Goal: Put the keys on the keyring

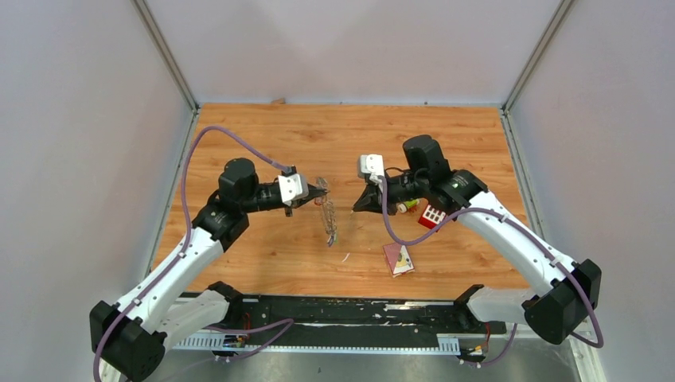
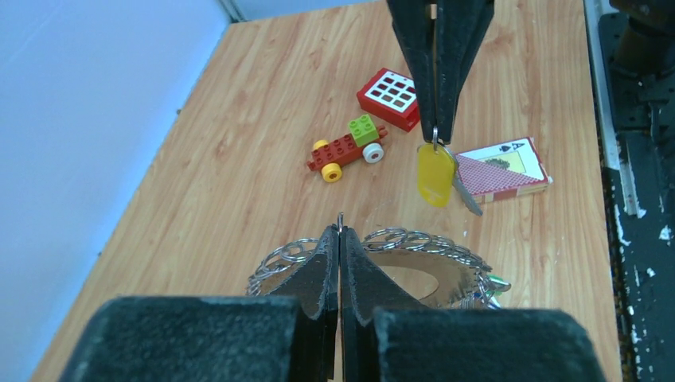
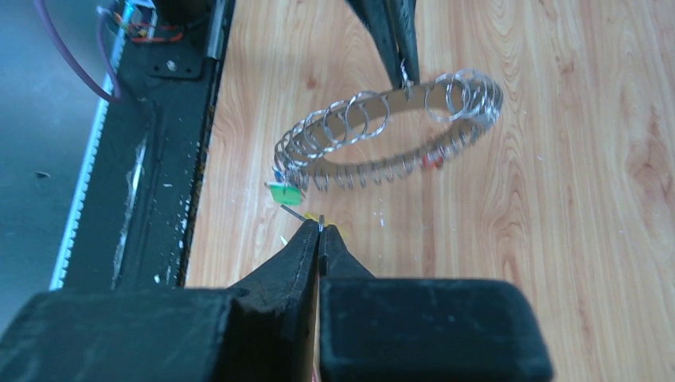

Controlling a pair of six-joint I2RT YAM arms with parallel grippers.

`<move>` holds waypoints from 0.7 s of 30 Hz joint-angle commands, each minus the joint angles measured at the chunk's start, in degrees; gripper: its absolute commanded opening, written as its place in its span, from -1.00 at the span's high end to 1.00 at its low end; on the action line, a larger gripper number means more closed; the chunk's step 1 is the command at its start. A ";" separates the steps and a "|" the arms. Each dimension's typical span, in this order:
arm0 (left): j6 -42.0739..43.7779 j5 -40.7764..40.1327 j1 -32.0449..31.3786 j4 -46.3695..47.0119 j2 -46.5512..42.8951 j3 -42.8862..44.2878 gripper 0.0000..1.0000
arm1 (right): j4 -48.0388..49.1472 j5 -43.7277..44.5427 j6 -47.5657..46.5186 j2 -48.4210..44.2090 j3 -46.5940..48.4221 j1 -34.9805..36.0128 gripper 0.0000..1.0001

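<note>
The keyring (image 2: 414, 241), a large wire ring packed with small metal loops, hangs above the table with my left gripper (image 2: 340, 231) shut on its wire. In the top view it dangles from the left gripper (image 1: 321, 189) down toward the table. One of the keys (image 2: 435, 175), silver with a yellow tag, hangs from the shut right gripper (image 2: 435, 127) just beyond the ring. In the right wrist view the right gripper (image 3: 320, 228) pinches a small metal loop, and the keyring (image 3: 382, 127) floats ahead with a green tag (image 3: 284, 192) on it. The key itself is mostly hidden there.
A red block with white buttons (image 2: 388, 97) and a yellow-red-green toy car (image 2: 348, 147) lie on the wood beyond the ring. A card box (image 2: 501, 171) lies near the black rail (image 3: 159, 159) at the table's front edge. Grey walls enclose the table.
</note>
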 commanded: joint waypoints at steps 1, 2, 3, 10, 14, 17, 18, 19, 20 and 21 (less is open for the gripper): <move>8.88 -0.90 -2.44 -0.50 0.32 2.93 1.00 | 7.65 -6.40 7.97 -2.01 -1.32 -0.34 1.00; 9.53 -0.81 -2.98 -0.58 0.44 2.93 1.00 | 8.85 -6.22 9.10 -2.13 -1.65 -0.35 1.00; 9.75 -0.92 -3.42 -0.47 0.63 2.93 1.00 | 9.92 -6.01 10.55 -2.18 -2.01 -0.36 1.00; 9.19 -1.81 -5.08 1.01 0.79 1.78 1.00 | 15.67 -6.49 18.37 -0.51 -2.67 -0.41 1.00; 11.12 -2.42 -5.56 0.61 0.04 0.68 1.00 | 16.16 -6.59 19.91 1.67 -1.96 -0.41 1.00; 12.71 -3.13 -6.08 -0.01 -0.35 0.16 1.00 | 16.41 -6.64 20.66 3.19 -1.31 -0.39 1.00; 13.09 -3.25 -6.16 -0.04 -0.57 0.04 1.00 | 16.27 -6.41 20.73 3.68 -0.98 -0.43 1.00; 13.42 -3.37 -6.35 0.01 -0.87 -0.09 1.00 | 16.16 -6.16 20.88 4.23 -0.60 -0.45 1.00; 14.03 -3.49 -6.56 -0.09 -1.20 -0.32 1.00 | 15.94 -6.00 20.99 4.72 -0.35 -0.44 1.00; 14.70 -3.66 -6.75 -0.33 -1.44 -0.45 1.00 | 15.83 -5.83 21.08 5.17 -0.05 -0.40 1.00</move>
